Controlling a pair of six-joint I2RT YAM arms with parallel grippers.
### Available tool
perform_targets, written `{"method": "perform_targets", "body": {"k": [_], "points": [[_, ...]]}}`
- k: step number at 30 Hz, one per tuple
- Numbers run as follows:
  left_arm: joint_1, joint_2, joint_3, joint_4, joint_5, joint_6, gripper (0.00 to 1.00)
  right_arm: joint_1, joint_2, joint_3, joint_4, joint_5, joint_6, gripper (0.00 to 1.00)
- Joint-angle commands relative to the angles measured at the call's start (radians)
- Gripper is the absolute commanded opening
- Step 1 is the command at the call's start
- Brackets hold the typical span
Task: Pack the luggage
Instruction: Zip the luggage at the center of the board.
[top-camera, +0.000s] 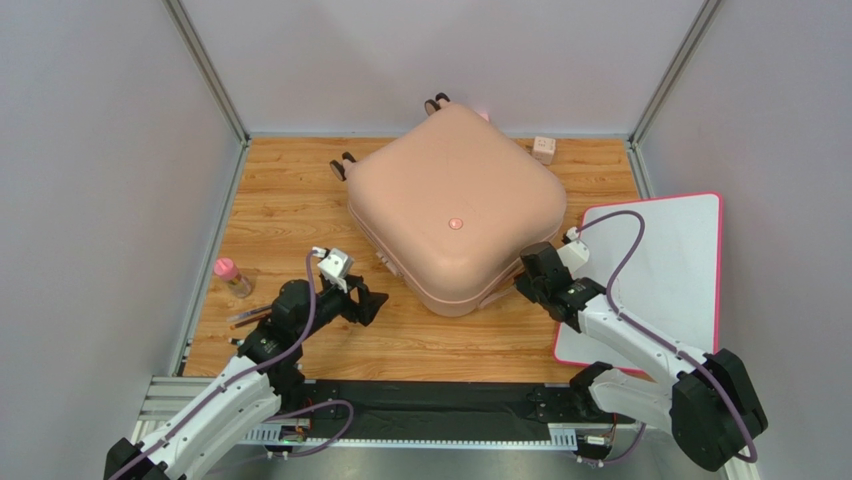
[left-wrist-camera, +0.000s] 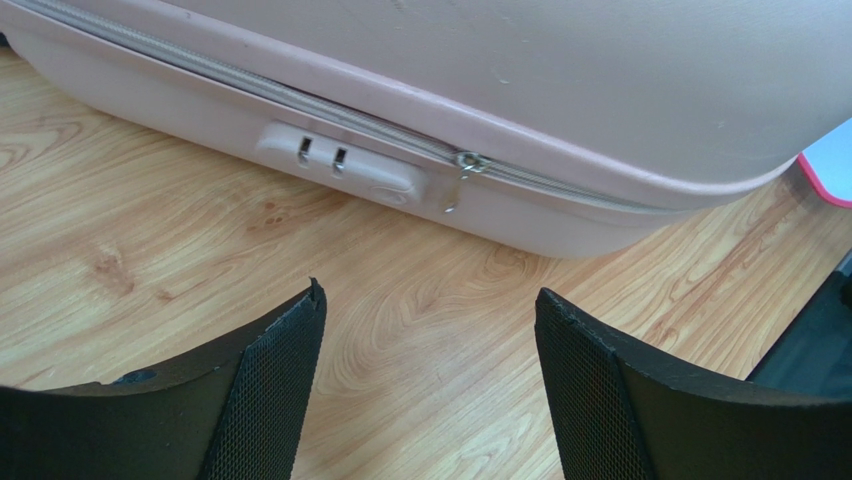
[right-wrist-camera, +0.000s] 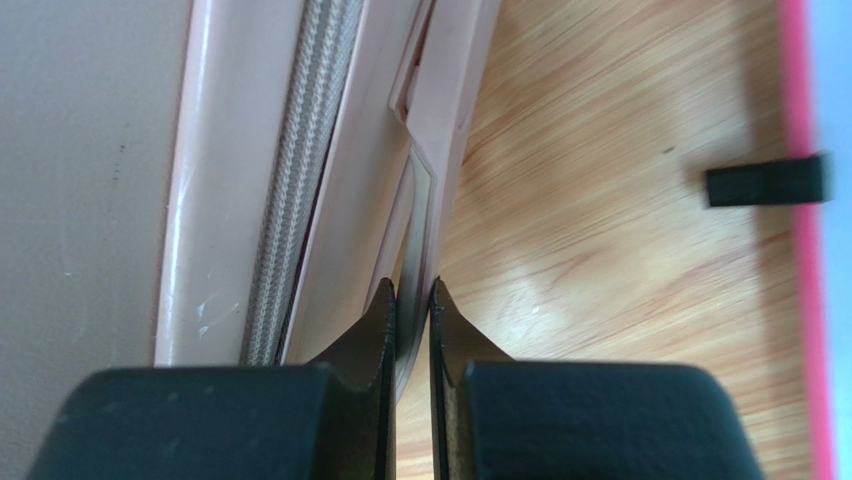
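The luggage (top-camera: 455, 205), a pale pink hard-shell suitcase with a small round emblem, lies closed on the wooden table, wheels at the far side. My left gripper (top-camera: 372, 300) is open and empty near its front left side. In the left wrist view my left gripper (left-wrist-camera: 430, 300) faces the luggage (left-wrist-camera: 600, 80), its lock (left-wrist-camera: 340, 165) and a zipper pull (left-wrist-camera: 460, 182), a short way off. My right gripper (top-camera: 527, 280) is at the front right side. In the right wrist view my right gripper (right-wrist-camera: 412, 290) is shut on a thin pink side handle (right-wrist-camera: 420, 200) beside the zipper (right-wrist-camera: 300, 150).
A flat white board with a pink rim (top-camera: 665, 270) lies right of the luggage, under my right arm. A pink-capped bottle (top-camera: 232, 275) and some pens (top-camera: 245, 318) lie at the left edge. A small pale cube (top-camera: 543, 149) sits at the back. Walls enclose three sides.
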Motion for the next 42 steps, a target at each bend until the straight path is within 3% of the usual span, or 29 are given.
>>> {"method": "perform_targets", "body": {"k": [1,6,12,20,30,42], "points": [[0.002,0.031,-0.009,0.104,0.055,0.051,0.82,-0.053,-0.033,0.038,-0.066,0.116,-0.124,0.00],[0.000,0.157,-0.035,0.332,0.141,0.038,0.79,-0.098,-0.028,0.047,-0.051,0.087,-0.161,0.00],[-0.013,0.255,-0.032,0.478,0.201,0.026,0.73,-0.105,-0.018,0.036,-0.036,0.052,-0.161,0.00],[-0.078,0.287,-0.029,0.516,0.132,0.031,0.72,-0.107,-0.005,0.025,-0.010,0.027,-0.150,0.00],[-0.138,0.453,0.017,0.573,0.092,0.051,0.70,-0.105,-0.014,0.019,-0.008,0.013,-0.147,0.00],[-0.144,0.485,0.043,0.582,0.066,0.074,0.64,-0.105,-0.016,0.016,-0.006,0.000,-0.152,0.00]]}}
